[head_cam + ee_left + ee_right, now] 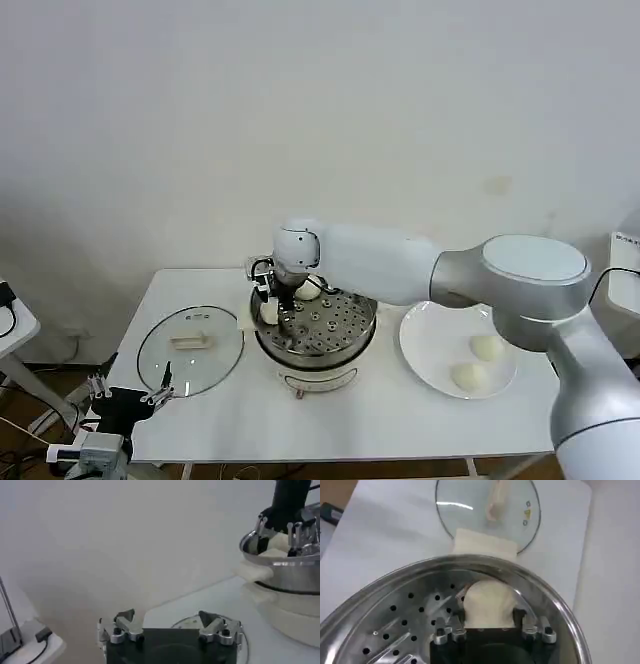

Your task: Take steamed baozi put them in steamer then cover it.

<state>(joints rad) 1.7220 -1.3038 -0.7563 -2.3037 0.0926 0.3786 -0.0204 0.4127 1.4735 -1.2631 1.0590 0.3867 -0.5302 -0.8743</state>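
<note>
The steamer (345,338) stands mid-table on its white cooker base (318,378). My right gripper (270,308) reaches down inside its left rim, open around a cream-white baozi (487,600) that sits low over the perforated floor (395,625). A second baozi (308,292) lies at the basket's back. Two more baozi (486,347) (468,376) rest on the white plate (428,340) to the right. The cover (190,350), a glass lid with a cream handle, lies flat on the table left of the steamer. My left gripper (135,390) hangs open off the table's front-left corner.
A cream side handle (485,545) juts from the cooker toward the cover (487,505). A side table (10,325) stands to the left, with cables and stands on the floor below. The white wall runs close behind the table.
</note>
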